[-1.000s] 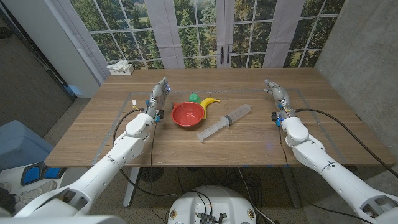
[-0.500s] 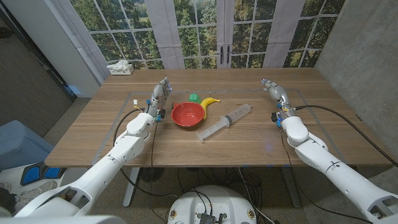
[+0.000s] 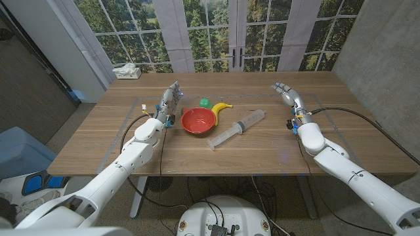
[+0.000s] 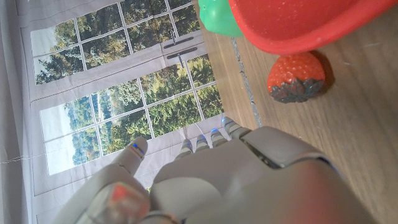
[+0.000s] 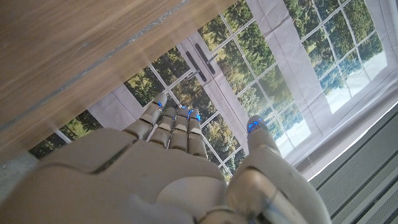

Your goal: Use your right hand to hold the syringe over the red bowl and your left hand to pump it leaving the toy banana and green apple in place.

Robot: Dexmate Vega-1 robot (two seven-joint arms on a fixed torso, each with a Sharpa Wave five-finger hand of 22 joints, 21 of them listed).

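the task is barely begun: the clear plastic syringe [image 3: 237,128] lies ungrasped on the wooden table, well apart from the right hand [image 3: 289,97], whose extended fingers hold nothing; the left hand [image 3: 169,99], fingers likewise loose and empty, waits beside the red plastic bowl [image 3: 198,120]

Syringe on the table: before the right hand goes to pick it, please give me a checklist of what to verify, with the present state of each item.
1. Syringe free to grasp: ok; it lies on the wood beside the red bowl, nothing on it.
2. Right hand holds nothing: ok; fingers apart, well away from the syringe.
3. Left hand holds nothing: ok; it waits beside the bowl.
4. Toy banana and green apple in place: ok; both behind the bowl.
5. Bowl empty: ok.
6. Strawberry close to the bowl: not ok; the left hand may knock it.
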